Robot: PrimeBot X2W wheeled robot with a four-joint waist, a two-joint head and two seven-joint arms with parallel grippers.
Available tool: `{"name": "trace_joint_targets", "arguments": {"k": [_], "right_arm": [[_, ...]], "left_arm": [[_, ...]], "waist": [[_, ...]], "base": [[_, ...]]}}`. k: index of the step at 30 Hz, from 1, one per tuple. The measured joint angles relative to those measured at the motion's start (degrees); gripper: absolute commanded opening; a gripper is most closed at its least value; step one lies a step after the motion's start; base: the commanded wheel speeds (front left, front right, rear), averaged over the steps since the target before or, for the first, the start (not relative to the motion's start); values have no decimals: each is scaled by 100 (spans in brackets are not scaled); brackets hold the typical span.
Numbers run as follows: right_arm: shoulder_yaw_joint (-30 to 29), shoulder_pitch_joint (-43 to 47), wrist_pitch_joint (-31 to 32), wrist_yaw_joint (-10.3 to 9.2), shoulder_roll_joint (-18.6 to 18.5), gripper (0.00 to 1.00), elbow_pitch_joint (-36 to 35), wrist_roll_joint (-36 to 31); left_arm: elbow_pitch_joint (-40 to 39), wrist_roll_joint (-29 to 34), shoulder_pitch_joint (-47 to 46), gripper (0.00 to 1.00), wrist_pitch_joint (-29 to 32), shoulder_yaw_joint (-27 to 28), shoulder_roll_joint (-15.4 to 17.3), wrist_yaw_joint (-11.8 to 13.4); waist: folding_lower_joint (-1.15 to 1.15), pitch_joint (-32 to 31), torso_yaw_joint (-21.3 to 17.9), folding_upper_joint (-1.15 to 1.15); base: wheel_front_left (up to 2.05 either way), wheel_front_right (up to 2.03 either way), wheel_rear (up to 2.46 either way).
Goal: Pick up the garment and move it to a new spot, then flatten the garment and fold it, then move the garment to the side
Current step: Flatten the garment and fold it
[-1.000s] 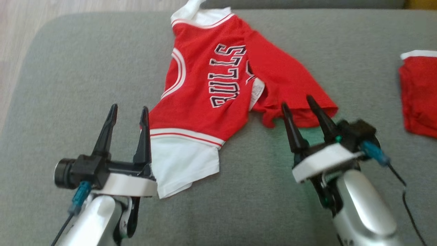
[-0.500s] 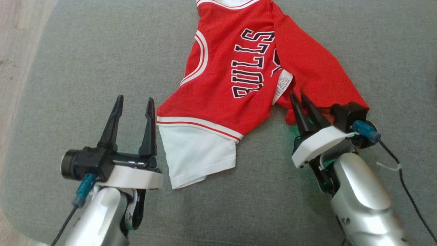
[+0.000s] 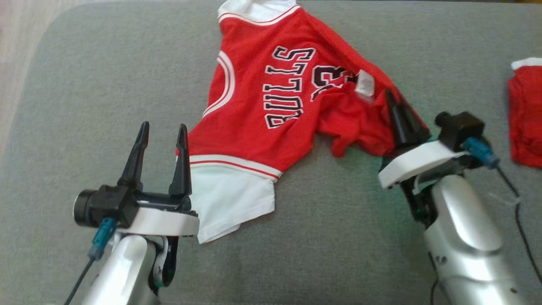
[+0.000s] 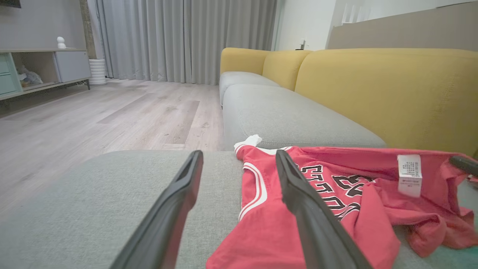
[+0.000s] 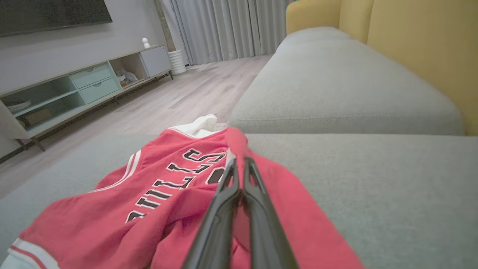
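A: Grey cushion [image 3: 84, 84]; left gripper [image 3: 163, 125] wide, empty, beside the hem.
B: Rumpled jersey [image 3: 262, 106] mid-cushion, its right edge pinched in the right gripper [image 3: 390, 95].
A: Looks like flattening under way; folding, setting aside remain.

The garment [image 3: 262, 97] lay on the cushion [image 3: 106, 84], toward its far middle. The left gripper [image 3: 163, 127] stood just beside the garment's near-left hem. The right gripper [image 3: 394, 99] sat at its right side, fabric between its fingers [image 3: 402, 120]. A second cloth [image 3: 525, 114] lay well apart, further right.
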Motion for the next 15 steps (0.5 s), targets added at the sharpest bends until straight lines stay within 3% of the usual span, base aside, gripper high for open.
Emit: {"name": "trace_joint_targets", "arguments": {"k": [7,15], "right_arm": [[-864,-21,643,0,-57,0,-1001,-817],[-1376,-480,1511,0,-730,0,-1691,-1138]], "left_arm": [[-24,124,58,100,0,77,-144,-100],[-18,190,50,100,0,167,-259,-267]], "waist": [[0,-43,-134,0],[0,114,78,0]], "base": [[0,0,0],[0,0,0]]}}
